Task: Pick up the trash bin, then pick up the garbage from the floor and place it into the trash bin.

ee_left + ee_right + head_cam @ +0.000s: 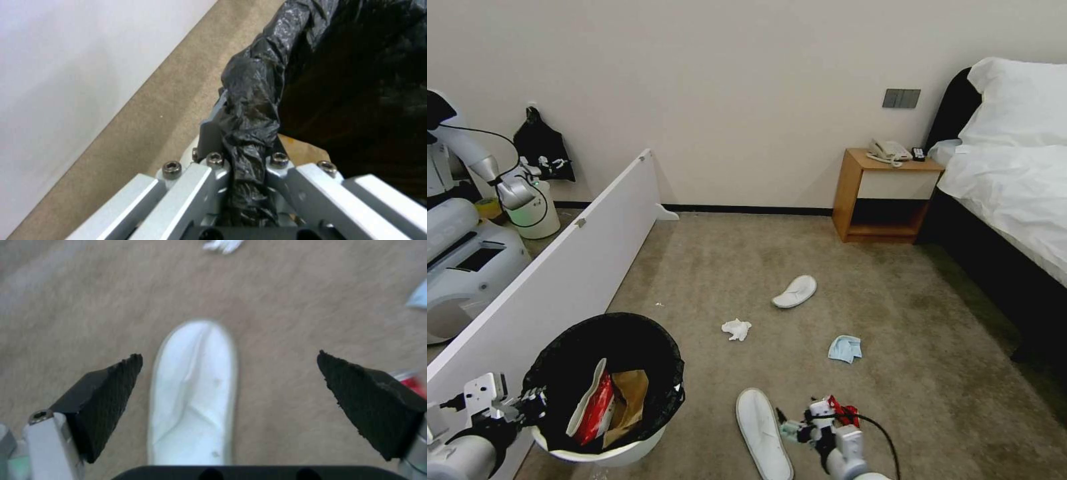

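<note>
My right tool (229, 373) hung spread wide over the near slipper (193, 393), whose long axis ran between the pads; my left tool (242, 163) clenched the trash bin (617, 453) rim.

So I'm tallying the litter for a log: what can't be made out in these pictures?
- Trash bin contents, head view: the black liner hides whatever lies under the red packet and brown paper bag.
- Red can, right wrist view: cut off by a fingertip and the edge.
- Left gripper: the liner covers its fingertips.
</note>
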